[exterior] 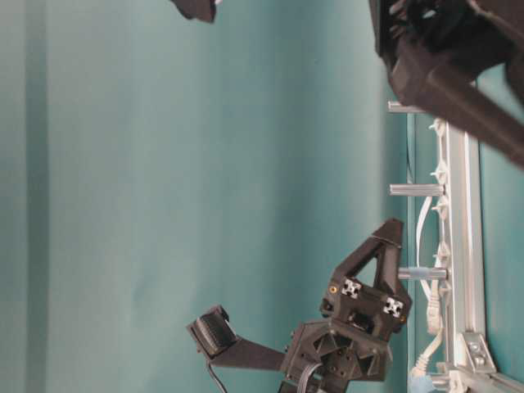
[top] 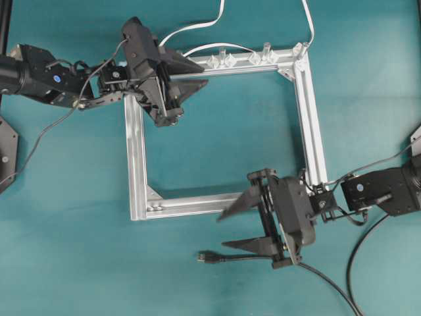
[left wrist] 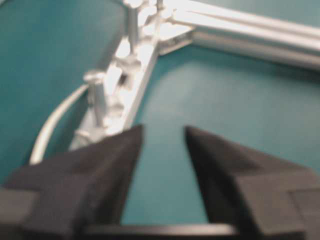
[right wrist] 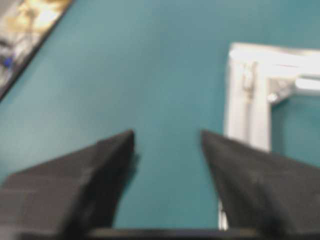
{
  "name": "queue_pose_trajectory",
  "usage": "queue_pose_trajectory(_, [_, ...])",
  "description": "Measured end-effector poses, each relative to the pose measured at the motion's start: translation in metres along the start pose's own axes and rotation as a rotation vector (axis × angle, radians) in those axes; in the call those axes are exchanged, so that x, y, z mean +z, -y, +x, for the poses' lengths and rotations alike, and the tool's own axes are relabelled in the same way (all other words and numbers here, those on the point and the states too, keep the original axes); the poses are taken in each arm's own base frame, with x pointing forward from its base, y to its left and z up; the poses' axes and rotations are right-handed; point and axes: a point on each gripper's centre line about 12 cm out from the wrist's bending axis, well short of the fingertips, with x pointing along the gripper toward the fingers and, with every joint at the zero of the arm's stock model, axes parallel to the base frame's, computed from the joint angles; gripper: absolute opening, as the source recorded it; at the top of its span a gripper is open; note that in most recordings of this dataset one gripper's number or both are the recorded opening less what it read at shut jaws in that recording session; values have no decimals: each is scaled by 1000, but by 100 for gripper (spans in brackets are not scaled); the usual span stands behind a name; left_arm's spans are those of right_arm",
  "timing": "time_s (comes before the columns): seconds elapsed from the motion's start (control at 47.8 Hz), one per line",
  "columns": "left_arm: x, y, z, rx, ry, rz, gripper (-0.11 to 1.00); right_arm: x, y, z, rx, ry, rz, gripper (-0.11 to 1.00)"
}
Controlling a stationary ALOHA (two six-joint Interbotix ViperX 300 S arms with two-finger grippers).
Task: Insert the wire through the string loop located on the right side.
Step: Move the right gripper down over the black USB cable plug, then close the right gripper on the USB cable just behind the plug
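the right gripper (top: 227,228) hovers near the lower right corner of the aluminium frame (top: 135,158), jaws spread wide and holding nothing; the right wrist view shows only bare teal table (top: 79,263) between its fingers. the left gripper (top: 195,74) sits over the frame's upper left corner, jaws well apart and likewise empty.

the wire (top: 329,282) lies on the table below the frame. its plug (top: 205,257) rests just under the right gripper's lower finger, with the cable running off to the lower right. the string loop cannot be made out in any view; it is judged to sit somewhere along the frame's right rail.

the step in hand appears to be the pickup of the wire, not yet done. recommended procedure:

- lower the right gripper so the fingers straddle the cable just behind the plug, not on the plug itself.
- leave a short free length ahead of the grip, so the tip stays stiff enough to steer.
- close only when the cable lies centred between the fingers.
- keep the plug axis in line with the intended threading direction.
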Motion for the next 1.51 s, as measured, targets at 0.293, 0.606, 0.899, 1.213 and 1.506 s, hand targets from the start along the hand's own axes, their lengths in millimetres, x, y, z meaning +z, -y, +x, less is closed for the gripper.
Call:
queue_pose_trajectory(0.293, [0,0,0,0,-2,0,56,-6,-9,-3,-35,-7,24,87])
queue_pose_trajectory(0.606, [-7,0,0,-1,-60,0,58,-17,-23,-4,-115,-12,31,87])
queue_pose_trajectory(0.899, [-1,1,-1,-3,-45,2,58,-28,-37,-4,-203,-38,6,87])
queue_pose_trajectory(1.213, [-1,0,-8,-4,-48,3,58,-42,-48,11,-207,-59,14,87])
queue_pose_trajectory(1.506, [1,0,-11,-4,-43,3,58,-45,-48,18,-232,-63,17,86])
